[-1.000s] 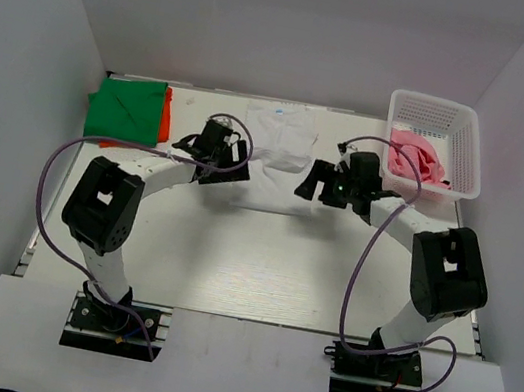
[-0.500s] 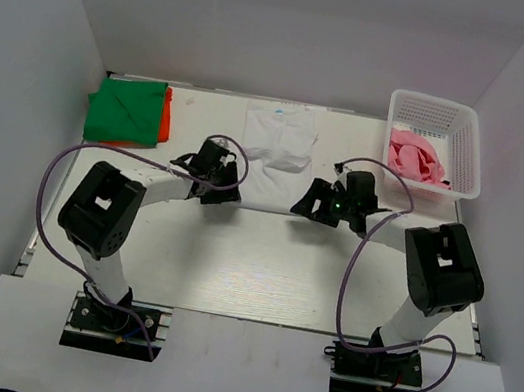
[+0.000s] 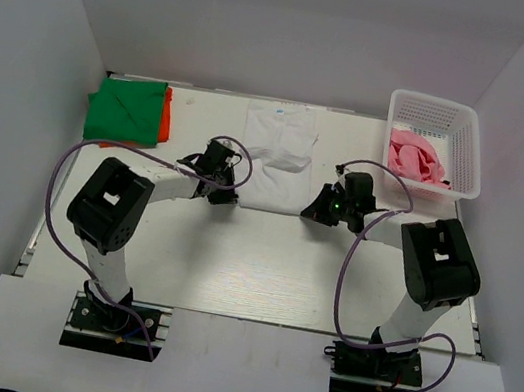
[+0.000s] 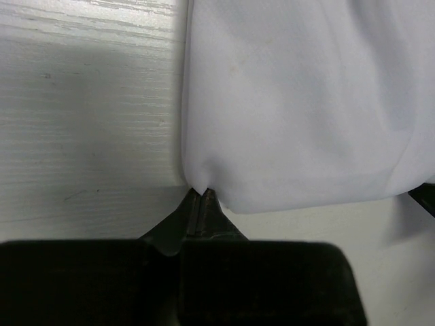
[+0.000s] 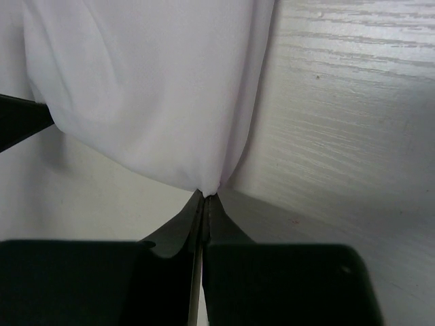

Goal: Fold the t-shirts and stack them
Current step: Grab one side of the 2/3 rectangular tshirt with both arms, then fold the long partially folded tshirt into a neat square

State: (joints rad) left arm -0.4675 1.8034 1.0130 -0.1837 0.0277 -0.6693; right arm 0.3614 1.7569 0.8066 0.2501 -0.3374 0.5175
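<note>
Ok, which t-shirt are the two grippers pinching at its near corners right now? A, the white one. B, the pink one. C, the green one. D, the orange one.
A: the wrist views show the left gripper and the right gripper each closed on a near corner of the white t-shirt, while the green t-shirt and pink t-shirt lie apart from both.

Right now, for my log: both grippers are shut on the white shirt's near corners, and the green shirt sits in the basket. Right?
Not quite. The top view shows the pink shirt in the basket; the green shirt lies far left, atop the orange shirt. The left gripper and right gripper are indeed shut on the near corners of the white shirt.
</note>
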